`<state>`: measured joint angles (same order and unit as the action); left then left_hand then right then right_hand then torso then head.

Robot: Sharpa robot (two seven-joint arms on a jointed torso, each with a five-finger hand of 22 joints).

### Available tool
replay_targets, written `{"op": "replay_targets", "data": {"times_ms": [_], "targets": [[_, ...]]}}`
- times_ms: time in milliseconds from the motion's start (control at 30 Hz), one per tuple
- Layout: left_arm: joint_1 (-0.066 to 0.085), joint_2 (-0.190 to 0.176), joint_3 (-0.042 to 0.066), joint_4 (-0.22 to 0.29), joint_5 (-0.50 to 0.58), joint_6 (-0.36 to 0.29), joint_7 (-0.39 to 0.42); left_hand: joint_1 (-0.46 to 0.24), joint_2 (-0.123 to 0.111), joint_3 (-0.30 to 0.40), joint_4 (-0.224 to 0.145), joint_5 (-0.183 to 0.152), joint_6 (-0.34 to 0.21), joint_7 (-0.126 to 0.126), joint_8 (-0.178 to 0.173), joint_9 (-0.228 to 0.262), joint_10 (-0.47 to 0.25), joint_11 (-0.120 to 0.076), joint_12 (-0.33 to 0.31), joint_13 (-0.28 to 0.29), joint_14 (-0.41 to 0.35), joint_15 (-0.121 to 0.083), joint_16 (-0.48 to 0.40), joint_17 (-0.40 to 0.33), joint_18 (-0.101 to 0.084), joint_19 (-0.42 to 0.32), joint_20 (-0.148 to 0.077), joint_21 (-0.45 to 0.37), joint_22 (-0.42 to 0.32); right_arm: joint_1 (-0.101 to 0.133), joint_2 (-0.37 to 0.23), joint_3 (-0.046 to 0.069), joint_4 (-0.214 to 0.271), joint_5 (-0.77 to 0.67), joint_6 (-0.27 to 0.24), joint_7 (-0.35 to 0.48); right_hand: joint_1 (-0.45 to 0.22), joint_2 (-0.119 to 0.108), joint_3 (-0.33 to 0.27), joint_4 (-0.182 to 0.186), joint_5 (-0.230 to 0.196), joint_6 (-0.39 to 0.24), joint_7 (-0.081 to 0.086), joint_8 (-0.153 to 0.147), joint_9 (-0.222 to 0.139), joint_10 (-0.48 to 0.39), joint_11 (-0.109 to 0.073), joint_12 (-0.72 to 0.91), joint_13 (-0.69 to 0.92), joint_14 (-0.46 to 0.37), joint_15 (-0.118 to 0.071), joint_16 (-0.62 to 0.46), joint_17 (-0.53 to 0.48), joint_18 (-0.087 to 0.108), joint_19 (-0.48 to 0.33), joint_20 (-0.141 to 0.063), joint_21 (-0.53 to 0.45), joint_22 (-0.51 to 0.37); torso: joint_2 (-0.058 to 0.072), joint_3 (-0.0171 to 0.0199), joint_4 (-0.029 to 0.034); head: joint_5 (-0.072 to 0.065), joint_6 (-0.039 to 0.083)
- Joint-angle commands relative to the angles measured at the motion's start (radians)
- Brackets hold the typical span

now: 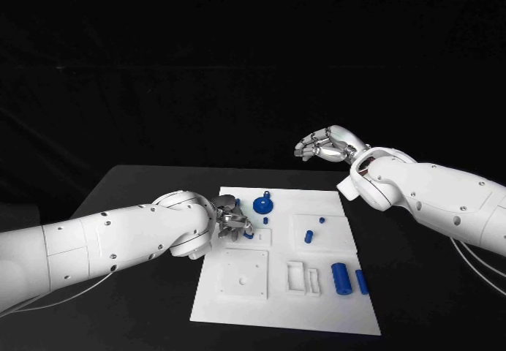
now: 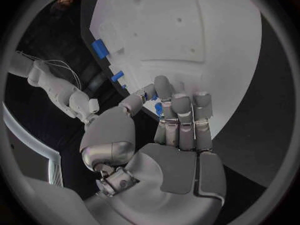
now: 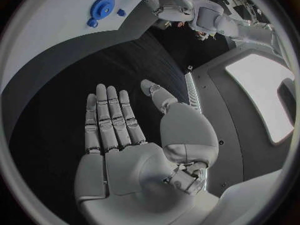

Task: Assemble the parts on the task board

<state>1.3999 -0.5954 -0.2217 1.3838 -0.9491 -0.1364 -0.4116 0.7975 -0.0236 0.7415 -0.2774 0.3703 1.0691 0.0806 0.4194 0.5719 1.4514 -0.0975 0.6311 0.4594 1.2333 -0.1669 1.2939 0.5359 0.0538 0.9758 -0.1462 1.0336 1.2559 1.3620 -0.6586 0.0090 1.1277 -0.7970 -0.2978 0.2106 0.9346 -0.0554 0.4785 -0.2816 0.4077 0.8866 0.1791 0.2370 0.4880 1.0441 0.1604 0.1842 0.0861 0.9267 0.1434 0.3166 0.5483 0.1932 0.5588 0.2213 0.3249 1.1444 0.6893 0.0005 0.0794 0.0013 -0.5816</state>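
Parts (image 1: 341, 277) lie on the task board (image 1: 284, 314), seen from the head; small, rigid, probably light, best pinched across the sides. Left wrist: left hand (image 2: 172, 120) pinches a blue part (image 2: 159, 108). Right wrist: right hand (image 3: 128, 135) spread, empty, well off the board.

Gear (image 1: 262, 204) at task board (image 1: 316, 314) far edge, cylinders (image 1: 339, 277) near right

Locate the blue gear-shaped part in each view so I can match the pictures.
Head view: the blue gear-shaped part lies near the far edge of the task board, just beyond the left hand.
Left wrist view: I cannot pick it out.
Right wrist view: it lies on the board, at, beyond the open right hand.
Shared landmark: the white task board.
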Motion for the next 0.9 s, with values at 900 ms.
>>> {"op": "replay_targets", "data": {"times_ms": [900], "targets": [[-0.003,0.007,-0.004,0.002,-0.018,0.039,0.003,0.007,-0.002,-0.012,0.039,-0.12,0.187,-0.094,0.024,0.128,-0.002,-0.016,0.076,0.039,0.037,-0.05,0.061,0.0,0.0,0.017,-0.128,0.021,0.016,0.0,0.007,0.001,-0.003,0.0,0.017,0.003,-0.011,0.003,-0.006,-0.001,0.03,-0.002,0.001,0.008,-0.007,0.017,-0.001,-0.014,-0.01,0.011,0.0,-0.007,-0.006,0.008,-0.006,0.002,-0.006,0.004,0.0,0.0003,0.0002,0.003,-0.004]]}}
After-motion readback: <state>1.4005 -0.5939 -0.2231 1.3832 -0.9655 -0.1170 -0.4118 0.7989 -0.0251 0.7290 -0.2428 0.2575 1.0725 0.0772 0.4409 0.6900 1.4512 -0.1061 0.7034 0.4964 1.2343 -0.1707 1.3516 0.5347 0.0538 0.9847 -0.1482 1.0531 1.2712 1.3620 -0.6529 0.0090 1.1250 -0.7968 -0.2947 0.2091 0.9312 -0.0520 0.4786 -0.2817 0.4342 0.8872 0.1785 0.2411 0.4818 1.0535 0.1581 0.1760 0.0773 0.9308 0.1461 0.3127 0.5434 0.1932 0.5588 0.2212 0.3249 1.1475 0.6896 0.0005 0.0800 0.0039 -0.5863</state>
